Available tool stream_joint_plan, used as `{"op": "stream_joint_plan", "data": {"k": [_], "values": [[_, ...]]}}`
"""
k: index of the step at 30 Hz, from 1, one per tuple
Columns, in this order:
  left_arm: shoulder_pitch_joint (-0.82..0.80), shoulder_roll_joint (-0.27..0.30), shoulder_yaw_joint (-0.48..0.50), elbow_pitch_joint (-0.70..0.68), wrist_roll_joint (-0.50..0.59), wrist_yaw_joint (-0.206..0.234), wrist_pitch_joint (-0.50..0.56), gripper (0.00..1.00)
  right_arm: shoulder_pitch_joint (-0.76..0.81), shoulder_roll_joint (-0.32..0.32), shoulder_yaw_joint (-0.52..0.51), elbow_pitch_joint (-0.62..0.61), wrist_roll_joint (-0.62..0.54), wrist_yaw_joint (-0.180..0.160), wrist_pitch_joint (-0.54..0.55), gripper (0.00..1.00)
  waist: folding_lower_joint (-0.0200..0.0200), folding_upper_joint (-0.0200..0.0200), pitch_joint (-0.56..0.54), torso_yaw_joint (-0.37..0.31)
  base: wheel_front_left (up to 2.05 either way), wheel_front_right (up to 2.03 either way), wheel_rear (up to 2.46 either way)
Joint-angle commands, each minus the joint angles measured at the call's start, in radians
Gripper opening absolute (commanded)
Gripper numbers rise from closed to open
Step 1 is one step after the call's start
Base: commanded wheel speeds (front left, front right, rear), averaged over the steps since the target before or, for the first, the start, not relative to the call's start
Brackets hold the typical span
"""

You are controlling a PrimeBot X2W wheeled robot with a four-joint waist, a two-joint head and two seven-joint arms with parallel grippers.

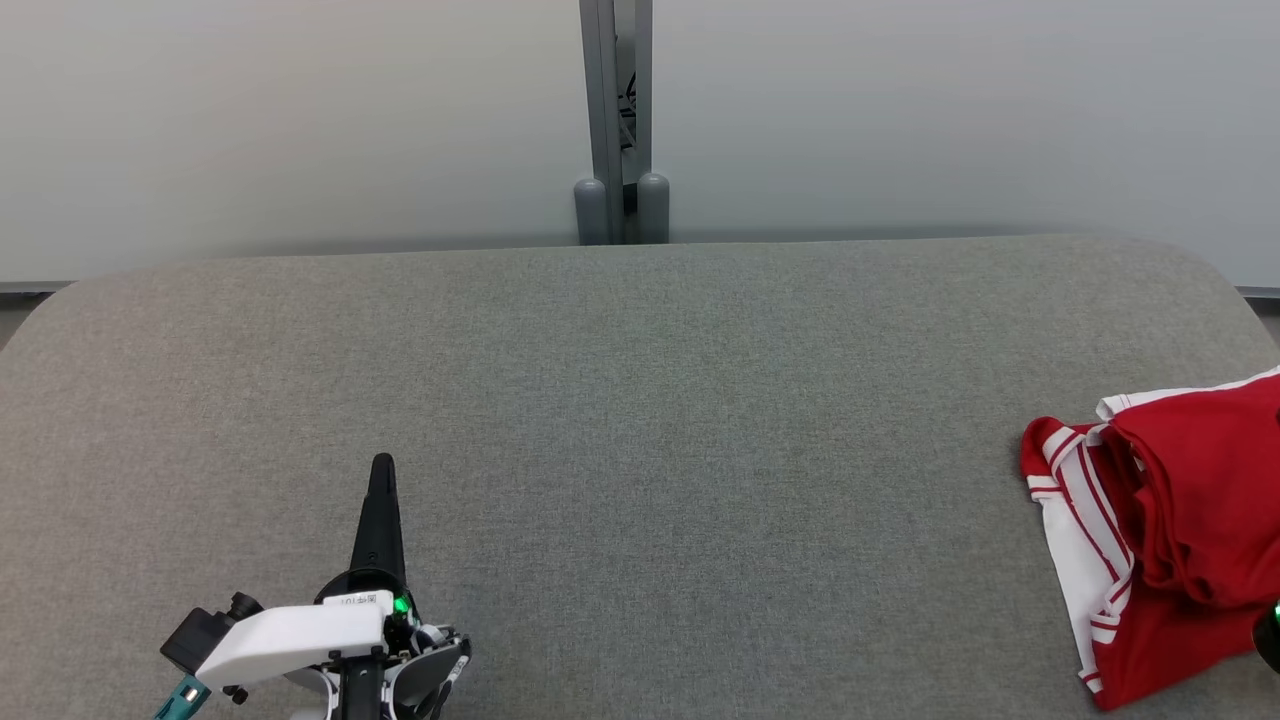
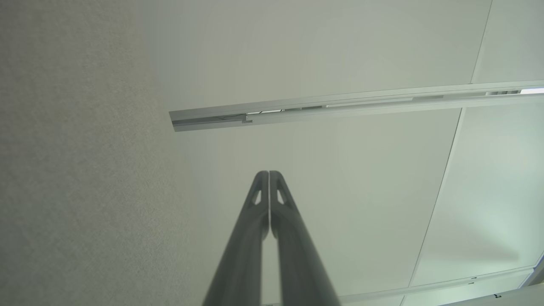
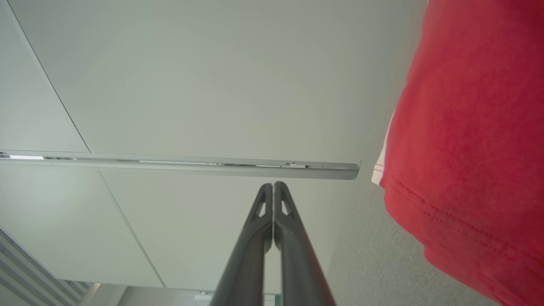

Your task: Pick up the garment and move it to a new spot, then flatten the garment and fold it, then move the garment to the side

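A red garment (image 1: 1190,500) with white striped trim lies bunched and loosely folded on the grey cloth-covered desk (image 1: 640,400), at the right edge of the head view, partly cut off by the frame. The rest of the desk surface is bare grey weave, reaching back to a pale wall with a grey post (image 1: 612,120) at the top middle. The left jaws sit at the lower left of the head view, well apart from the garment, with the two dark fingers (image 1: 380,510) pressed together and pointing up the frame above the desk. The left wrist view shows the same fingers (image 2: 250,238) meeting at the tips, with grey cloth on the left of the frame and the pale wall beyond. In the right wrist view the right jaws are likewise pressed together, pinching nothing, their fingers (image 3: 250,246) rising from the bottom middle. The garment (image 3: 467,127) hangs down the right side of that frame, near the fingers but not touching them.
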Motion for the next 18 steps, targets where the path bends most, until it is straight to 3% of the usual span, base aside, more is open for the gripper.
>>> {"op": "stream_joint_plan", "data": {"k": [1, 18], "values": [[-0.008, 0.002, 0.005, -0.001, 0.0, -0.005, -0.001, 0.0, -0.006, -0.007, 0.0, 0.005, 0.005, 0.0, 0.003, 0.0, 0.0, -0.0001, 0.0, 0.0, 0.0, 0.0, 0.0], [-0.008, 0.002, 0.005, -0.002, 0.001, -0.005, -0.001, 0.0, -0.006, -0.008, 0.003, 0.005, 0.006, 0.0, 0.001, 0.0, 0.0, -0.0001, 0.0, 0.0, 0.0, 0.0, 0.0]]}}
